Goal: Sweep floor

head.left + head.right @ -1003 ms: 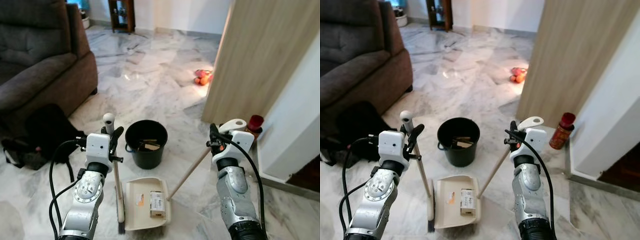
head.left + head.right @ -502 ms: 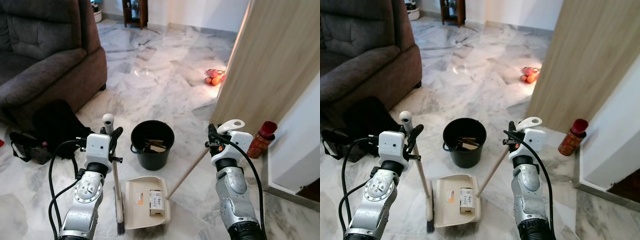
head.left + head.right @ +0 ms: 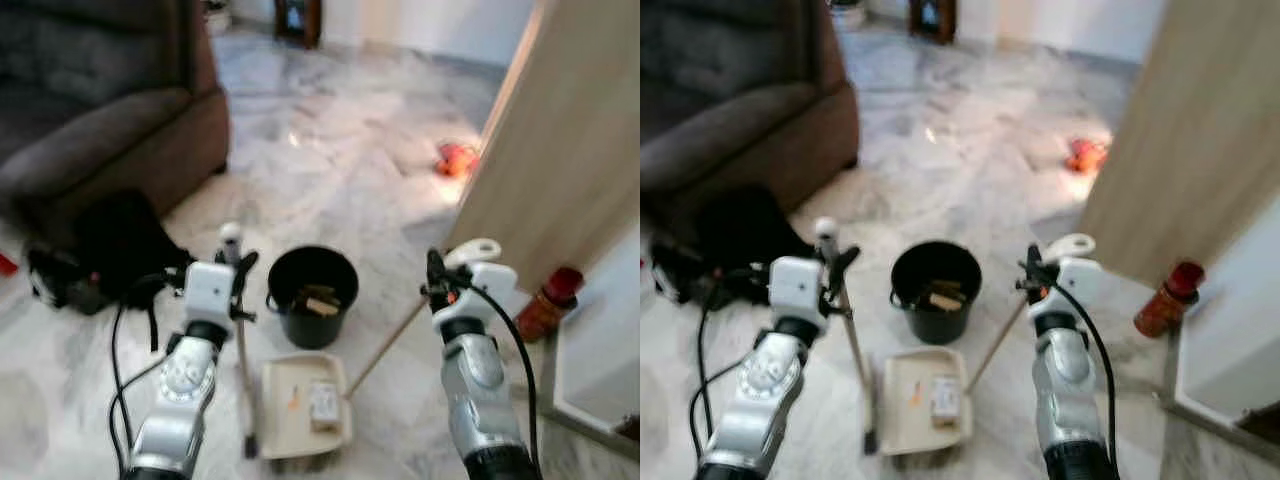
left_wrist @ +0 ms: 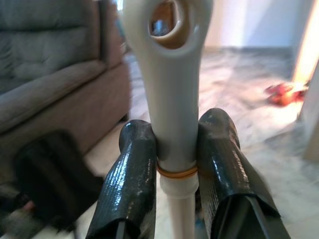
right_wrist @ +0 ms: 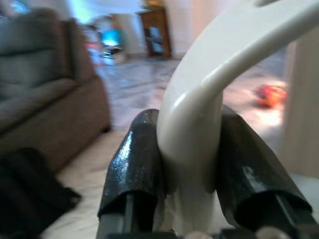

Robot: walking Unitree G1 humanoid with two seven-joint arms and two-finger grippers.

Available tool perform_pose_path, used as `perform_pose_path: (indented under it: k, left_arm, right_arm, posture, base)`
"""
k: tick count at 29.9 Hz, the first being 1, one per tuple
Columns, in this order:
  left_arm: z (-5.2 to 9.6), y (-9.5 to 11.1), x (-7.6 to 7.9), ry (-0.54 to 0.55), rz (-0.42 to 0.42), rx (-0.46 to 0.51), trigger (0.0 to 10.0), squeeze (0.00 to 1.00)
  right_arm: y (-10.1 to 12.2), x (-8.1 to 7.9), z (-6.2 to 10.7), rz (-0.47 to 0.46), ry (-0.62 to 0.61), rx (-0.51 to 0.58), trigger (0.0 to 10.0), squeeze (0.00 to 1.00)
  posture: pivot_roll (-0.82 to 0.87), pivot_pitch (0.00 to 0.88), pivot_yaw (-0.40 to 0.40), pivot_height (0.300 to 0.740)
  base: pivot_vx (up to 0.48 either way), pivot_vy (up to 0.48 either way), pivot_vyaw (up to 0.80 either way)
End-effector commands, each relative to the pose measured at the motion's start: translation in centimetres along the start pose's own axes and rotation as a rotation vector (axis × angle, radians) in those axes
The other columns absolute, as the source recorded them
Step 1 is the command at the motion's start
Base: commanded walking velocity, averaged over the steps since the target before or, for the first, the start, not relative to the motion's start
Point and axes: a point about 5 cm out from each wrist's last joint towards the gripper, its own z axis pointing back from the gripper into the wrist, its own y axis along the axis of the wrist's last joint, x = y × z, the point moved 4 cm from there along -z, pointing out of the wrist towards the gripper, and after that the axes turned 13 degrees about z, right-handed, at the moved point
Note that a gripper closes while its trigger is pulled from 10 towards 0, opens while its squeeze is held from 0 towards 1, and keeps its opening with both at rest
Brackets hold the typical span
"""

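My left gripper [image 3: 236, 272] is shut on the cream broom handle [image 4: 172, 104], which runs down to the brush head [image 3: 249, 440] on the marble floor. My right gripper [image 3: 436, 272] is shut on the dustpan handle [image 5: 199, 129]; its long wooden pole [image 3: 385, 347] slants down to the cream dustpan [image 3: 305, 408]. The pan lies flat on the floor between my arms and holds a small box-like scrap [image 3: 323, 400] and an orange bit. Just beyond it stands a black bucket [image 3: 311, 295] with scraps inside.
A brown sofa [image 3: 110, 110] stands at the far left, with a black bag [image 3: 115, 250] on the floor beside it. A wooden panel [image 3: 560, 150] rises on the right, a red bottle [image 3: 548, 302] at its foot. Orange items [image 3: 457, 158] lie farther off.
The whole picture has shifted and blurred, so the camera moved. Dustpan and both grippers keep their places relative to each other, each handle still held.
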Motion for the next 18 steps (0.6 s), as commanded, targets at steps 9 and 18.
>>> perform_pose_path:
  k: [9, 18]
  left_arm:
    - [-0.3, 0.7, 0.8, -0.029, -0.007, 0.037, 10.0, 0.0]
    - [0.8, 0.6, -0.5, -0.004, -0.068, 0.038, 10.0, 0.0]
  right_arm:
    - [1.3, 0.8, -0.2, -0.057, -0.039, 0.055, 10.0, 0.0]
    - [2.6, 1.8, -0.4, -0.056, -0.082, 0.098, 10.0, 0.0]
  posture:
    - [0.12, 0.036, -0.01, 0.74]
    - [0.12, 0.048, -0.008, 0.74]
  base:
    - [0.0, 0.0, 0.0]
    - [0.0, 0.0, 0.0]
